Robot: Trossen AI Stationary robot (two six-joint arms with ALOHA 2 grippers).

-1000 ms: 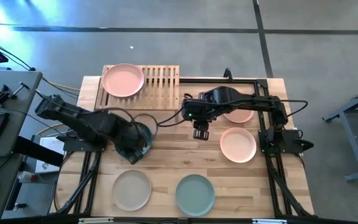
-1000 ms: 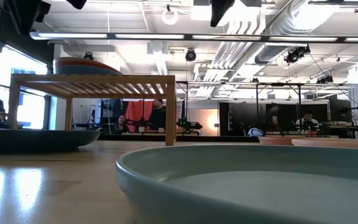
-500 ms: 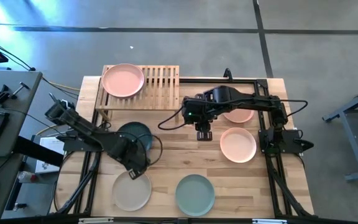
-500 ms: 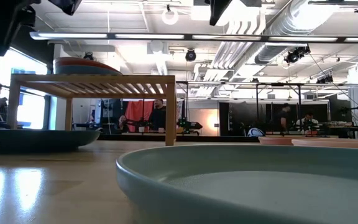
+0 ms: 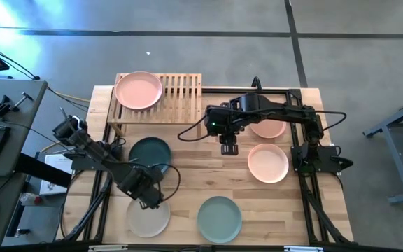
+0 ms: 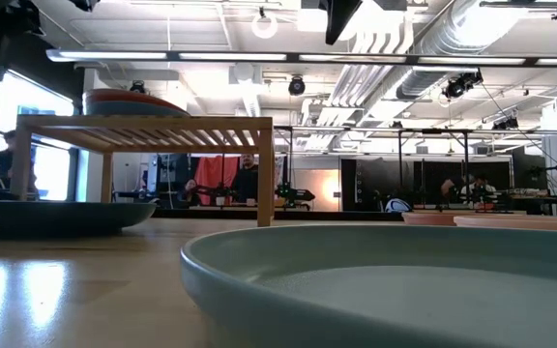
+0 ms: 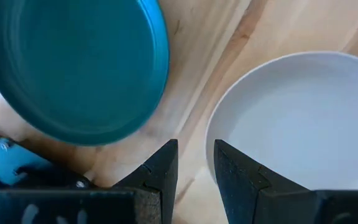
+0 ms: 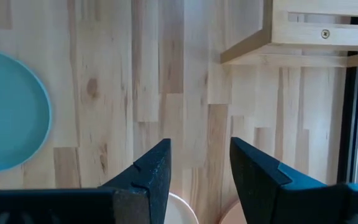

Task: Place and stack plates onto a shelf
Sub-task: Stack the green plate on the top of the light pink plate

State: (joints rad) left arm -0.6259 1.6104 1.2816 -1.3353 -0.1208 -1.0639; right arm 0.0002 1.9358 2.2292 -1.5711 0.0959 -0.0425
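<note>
A beige plate (image 5: pixel 147 217) lies flat near the table's near edge. My left gripper (image 5: pixel 150 194) hangs open over its far rim (image 7: pixel 211 144), pointing down, one finger over the plate and one over bare wood. A dark teal plate (image 5: pixel 150 154) lies flat just beyond it. The shelf (image 5: pixel 177 94) at the far left carries a stack topped by a peach-pink plate (image 5: pixel 138 90). My right gripper (image 5: pixel 227 145) hovers open over mid-table, holding nothing. A sage green plate (image 5: pixel 220 218) and two peach-pink plates (image 5: pixel 268 162), (image 5: pixel 269 129) rest on the table.
The shelf's right half (image 5: pixel 185 89) is bare slats. Bare wood (image 5: pixel 201 175) lies between the teal, sage green and peach-pink plates. A black frame rail (image 5: pixel 296 119) runs along the table's right side. In the low view the sage green plate (image 6: pixel 385 290) fills the foreground.
My left gripper has swung from over the dark teal plate toward the table's near edge and sunk lower, rolling its wrist, and now hangs over the beige plate's far rim. The teal plate stays where it was, now uncovered. Its finger gap looks unchanged.
</note>
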